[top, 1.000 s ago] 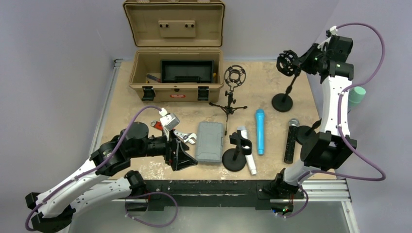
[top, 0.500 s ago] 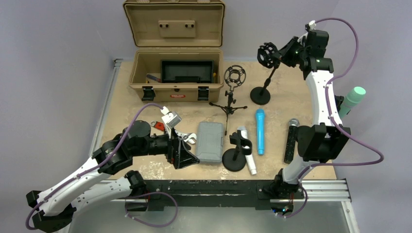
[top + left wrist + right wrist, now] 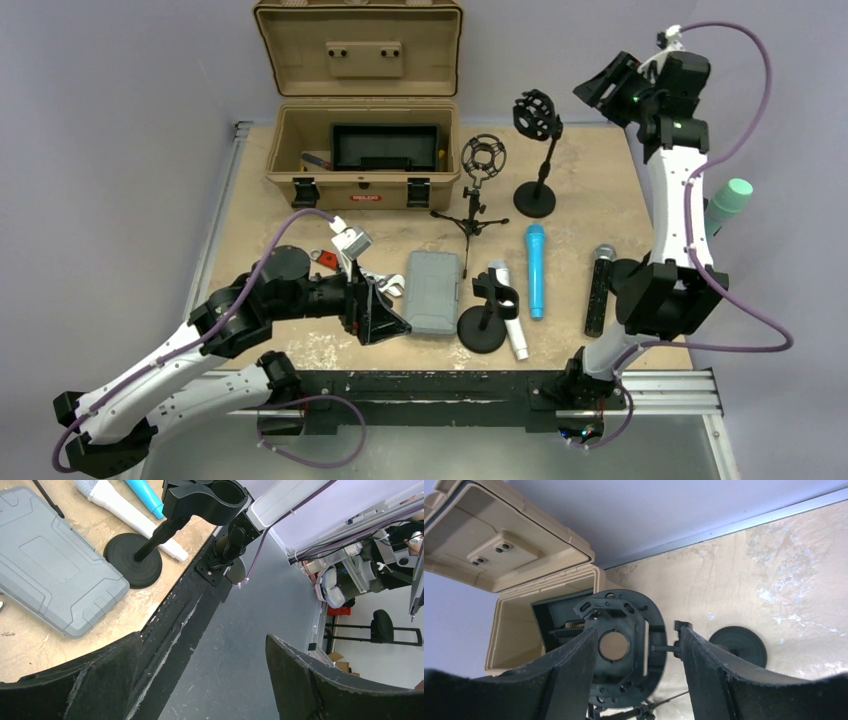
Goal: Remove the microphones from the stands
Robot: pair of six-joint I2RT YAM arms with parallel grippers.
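Here's the worry: the white mic [image 3: 517, 338] lies flat on the tabletop [image 3: 590, 170], right against the base of the clip stand [image 3: 488, 310]. The wrist view shows that clip empty, so we judge the mic is already out of it. Any reach for the mic could nudge the stand over, and a round body like that may roll away under a glancing touch. Up at the back, the shock mount [image 3: 533, 113] stands tall on a small base. It looks top-heavy to us, so a careless swing from the right arm could topple it. That arm is stretched high and far back, with the right claw [image 3: 598, 88] partly open, holding nothing, aimed at the mount but apart from it. The left arm is held up and bent, with the left claw [image 3: 388, 318] open and empty well above the level of the case [image 3: 433, 290].
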